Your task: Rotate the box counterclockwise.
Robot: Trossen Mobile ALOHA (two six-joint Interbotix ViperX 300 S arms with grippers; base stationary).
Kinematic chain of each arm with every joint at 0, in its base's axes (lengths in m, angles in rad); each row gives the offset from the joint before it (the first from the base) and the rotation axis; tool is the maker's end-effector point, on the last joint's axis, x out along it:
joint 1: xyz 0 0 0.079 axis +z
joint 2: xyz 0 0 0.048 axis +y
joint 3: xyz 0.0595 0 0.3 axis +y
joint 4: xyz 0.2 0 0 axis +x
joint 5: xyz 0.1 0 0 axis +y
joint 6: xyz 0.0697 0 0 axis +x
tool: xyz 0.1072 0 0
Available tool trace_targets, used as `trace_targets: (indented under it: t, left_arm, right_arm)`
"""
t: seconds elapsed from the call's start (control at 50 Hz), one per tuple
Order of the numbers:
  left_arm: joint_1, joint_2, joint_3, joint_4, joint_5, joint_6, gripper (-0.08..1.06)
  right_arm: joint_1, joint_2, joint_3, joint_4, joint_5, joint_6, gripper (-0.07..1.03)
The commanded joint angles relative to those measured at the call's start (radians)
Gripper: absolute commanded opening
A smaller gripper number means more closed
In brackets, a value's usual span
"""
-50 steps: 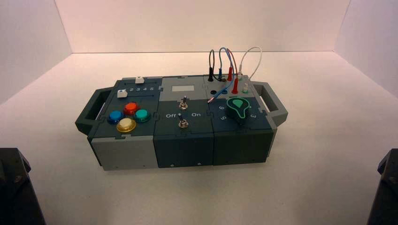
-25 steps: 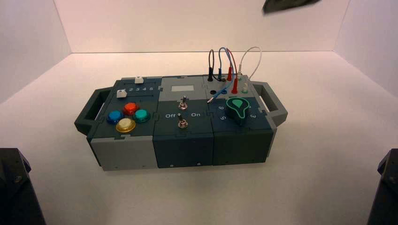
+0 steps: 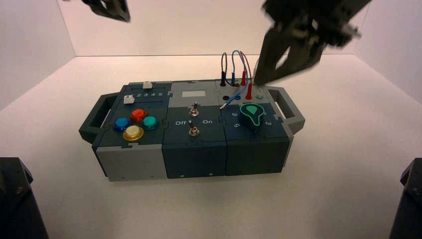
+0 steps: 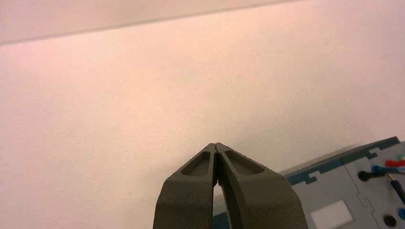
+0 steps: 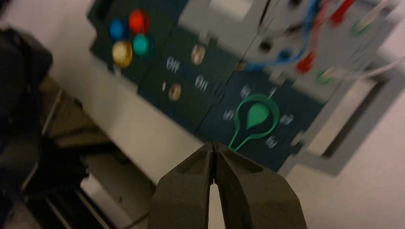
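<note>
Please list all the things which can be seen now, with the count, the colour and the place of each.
box: one, dark teal and grey, middle of the table
end handles: two, dark on the left, grey on the right
buttons: four, red, blue, green, yellow, left front
sliders: two, white, left rear
toggle switches: two, metallic, middle
knob: one, green and black, right front
wires: several, black, blue, red, white, right rear
pale panel: one, whitish, middle rear
table: one, pale, under the box
left gripper: one, dark, above the box's rear
right gripper: one, dark, above the box's right part
</note>
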Motion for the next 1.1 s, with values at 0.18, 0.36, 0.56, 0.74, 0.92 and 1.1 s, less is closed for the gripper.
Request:
trace_targets:
  t: [0.18, 0.36, 0.56, 0.74, 0.92, 1.1]
  left_arm:
    - [-0.008, 0.161, -0.11, -0.028, -0.008, -0.002, -0.03]
    - [-0.009, 0.273, -0.17, -0.031, -0.02, 0.0, -0.03]
    - [-0.009, 0.356, -0.219, -0.038, -0.023, -0.006, -0.03]
    - [-0.009, 0.416, -0.242, -0.038, -0.04, -0.006, -0.03]
    - [-0.009, 0.468, -0.256, -0.038, -0.044, -0.006, -0.03]
    - [-0.014, 0.503, -0.247, -0.038, -0.044, -0.005, -0.03]
  right_arm:
    - [0.074, 0.028, 0.031, 0.084, -0.002, 0.003, -0.03]
    - [0.081, 0.025, 0.067, 0.133, 0.025, 0.002, -0.03]
    - [0.083, 0.029, 0.091, 0.153, 0.052, 0.0, -0.03]
    - [0.083, 0.075, 0.084, 0.156, 0.058, 0.0, -0.02]
    - [0.083, 0.143, 0.058, 0.156, 0.051, -0.003, -0.02]
    - [0.081, 0.212, 0.02, 0.156, 0.043, -0.003, -0.03]
